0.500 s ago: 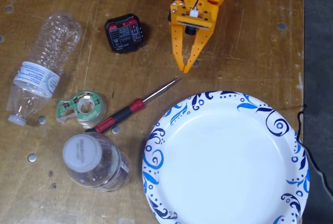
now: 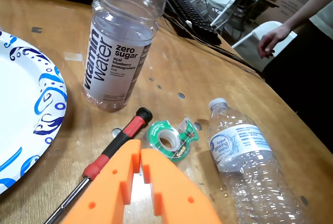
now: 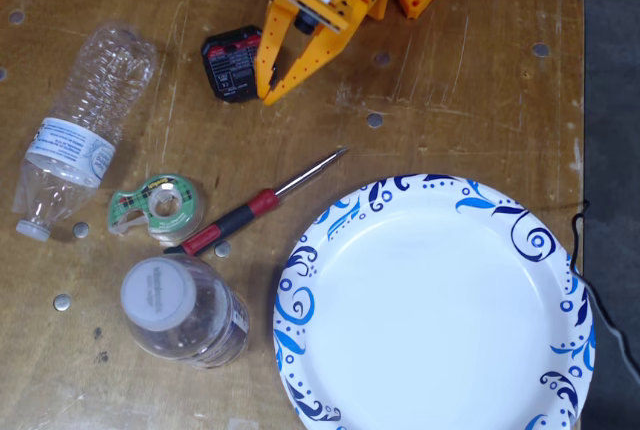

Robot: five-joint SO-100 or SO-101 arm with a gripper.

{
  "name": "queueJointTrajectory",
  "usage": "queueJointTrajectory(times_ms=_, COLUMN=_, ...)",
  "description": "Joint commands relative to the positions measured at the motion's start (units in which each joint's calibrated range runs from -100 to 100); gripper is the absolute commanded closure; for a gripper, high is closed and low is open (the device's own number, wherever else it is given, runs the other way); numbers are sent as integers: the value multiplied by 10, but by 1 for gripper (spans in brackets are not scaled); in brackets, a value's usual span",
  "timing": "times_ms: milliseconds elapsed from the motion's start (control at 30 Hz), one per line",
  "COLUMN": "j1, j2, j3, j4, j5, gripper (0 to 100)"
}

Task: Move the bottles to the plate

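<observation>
The long ribbed bottle lies on its side at the table's left, white cap toward the bottom of the fixed view; the wrist view shows it as a bottle at lower right. Standing upright is the shorter wide bottle, seen cap-on from above and as a labelled bottle in the wrist view. The plate fills the lower right, and its rim shows at the wrist view's left. My orange gripper hangs at the top, shut and holding nothing, far from both bottles; its fingertips meet beside the black device.
A green tape dispenser and a red-handled screwdriver lie between the bottles and the plate. A black device sits just left of the gripper. A person's hand and folding chairs show beyond the table.
The gripper has swung left across the top of the table, from above the plate's upper edge to beside the black device. Nothing else has moved.
</observation>
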Motion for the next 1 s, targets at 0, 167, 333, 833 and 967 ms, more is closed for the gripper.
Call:
queueJointTrajectory(times_ms=0, j1=9, j2=-4, j3=4, j4=-7, j5=1, gripper=99)
queueJointTrajectory(times_ms=167, j1=9, j2=-5, j3=-2, j4=-15, j5=1, gripper=99)
queueJointTrajectory(times_ms=333, j1=8, j2=-5, j3=-2, j4=-103, j5=-15, gripper=99)
queueJointTrajectory(times_ms=833, j1=39, j2=27, j3=-89, j4=-200, j5=-105, gripper=90)
queueJointTrajectory(times_ms=967, j1=40, j2=96, j3=-116, j4=-208, j5=-104, gripper=91)
